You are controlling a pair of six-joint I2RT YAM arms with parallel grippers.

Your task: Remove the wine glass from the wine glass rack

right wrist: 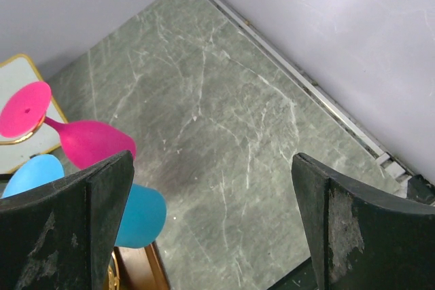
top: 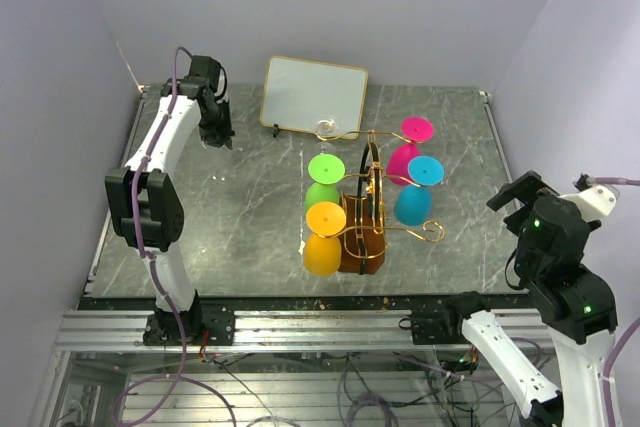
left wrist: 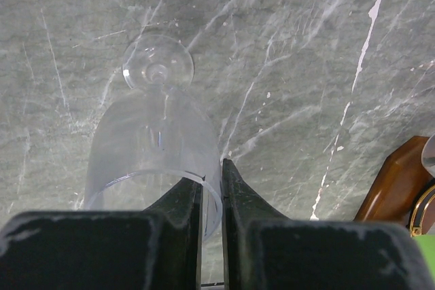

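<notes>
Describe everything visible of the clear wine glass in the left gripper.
The clear wine glass is transparent, colourless and empty: a wide bowl, short stem and round foot. Its open rim faces the left wrist camera; its foot points toward the grey marbled table. The left gripper pinches the bowl wall at the rim. Whether the foot touches the table cannot be told.

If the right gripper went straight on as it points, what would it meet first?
The right gripper, open, would likely meet the wall near the far corner, right of the pink glass and blue glass; nothing else shows ahead, depth unclear.
</notes>
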